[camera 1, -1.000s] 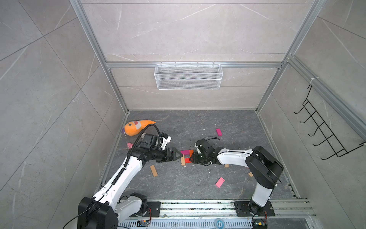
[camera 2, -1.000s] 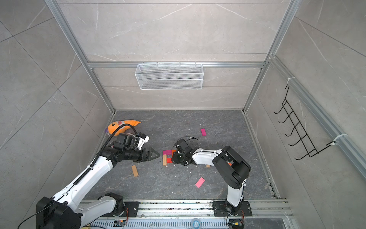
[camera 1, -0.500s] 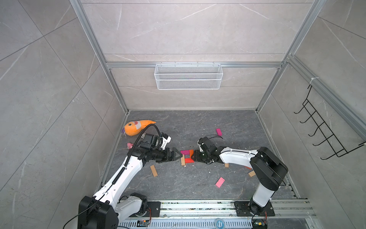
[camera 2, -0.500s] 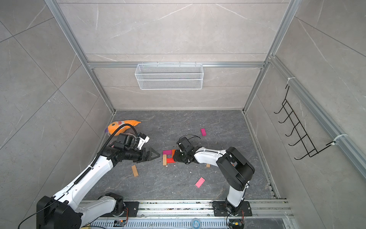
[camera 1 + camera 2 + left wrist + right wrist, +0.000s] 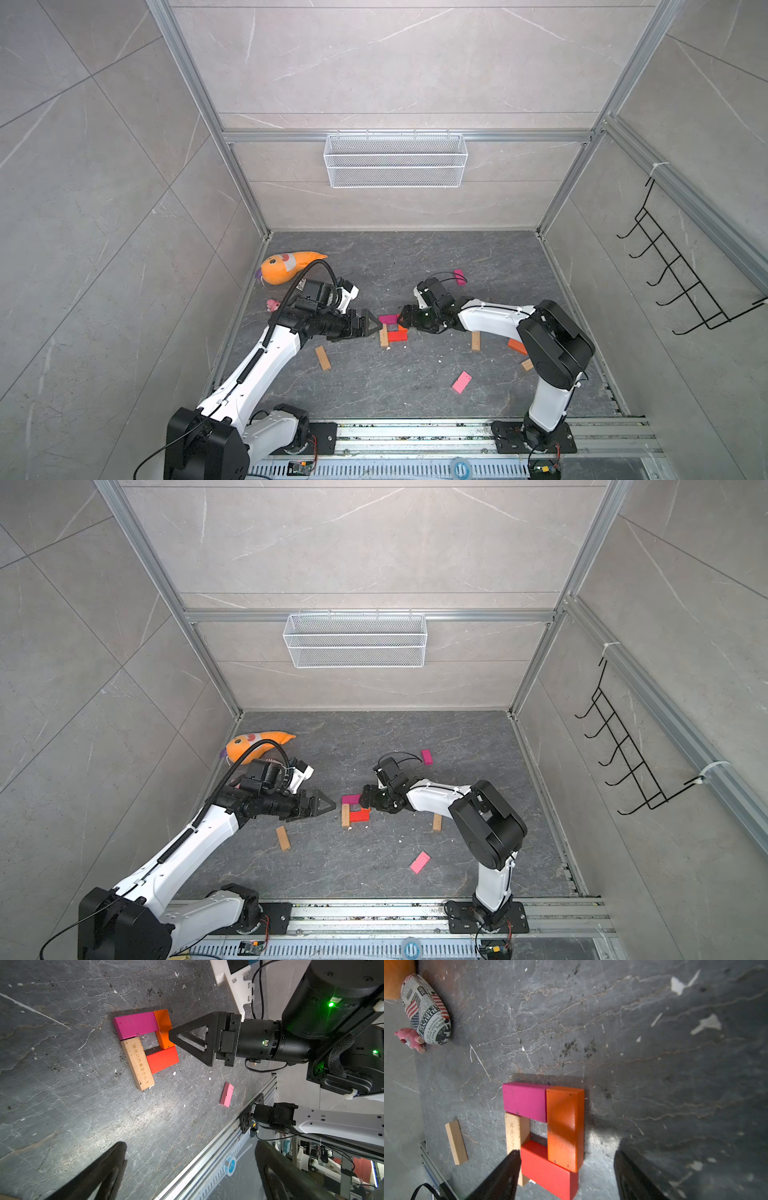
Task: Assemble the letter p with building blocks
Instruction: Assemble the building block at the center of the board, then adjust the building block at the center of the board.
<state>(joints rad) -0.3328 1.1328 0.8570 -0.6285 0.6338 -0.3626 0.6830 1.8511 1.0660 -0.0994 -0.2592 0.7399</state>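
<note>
Nearest the rail, a light pink brick (image 5: 461, 381) lies flat and alone. A little farther in, a loose tan brick (image 5: 323, 357) lies just on the near side of the left claw (image 5: 376, 326), with its long side running mostly near to far and a bit slanted. The left claw is wide open and holds nothing. I think the stem needs more tan wood, so this is the spot that counts: that brick is right by the left arm and well apart from the right claw (image 5: 404, 322), so the left arm looks like the one to fetch it, with its jaws set across the short side. A second tan brick (image 5: 476, 341) lies by the right forearm, behind that claw. The letter p (image 5: 397, 336) lies flat between both claws. It has a tan stem brick (image 5: 138, 1063), a magenta top brick (image 5: 136, 1025), an orange side brick (image 5: 164, 1028) and a red bottom brick (image 5: 163, 1059). The right claw sits just beside the orange side brick, with its jaws apart and nothing held. Both top views show the loose bricks, but only the wrist views show the red bottom brick sitting crooked against the stem. Farthest off lie a lone magenta brick (image 5: 459, 276) and an orange plush (image 5: 286, 268).
</note>
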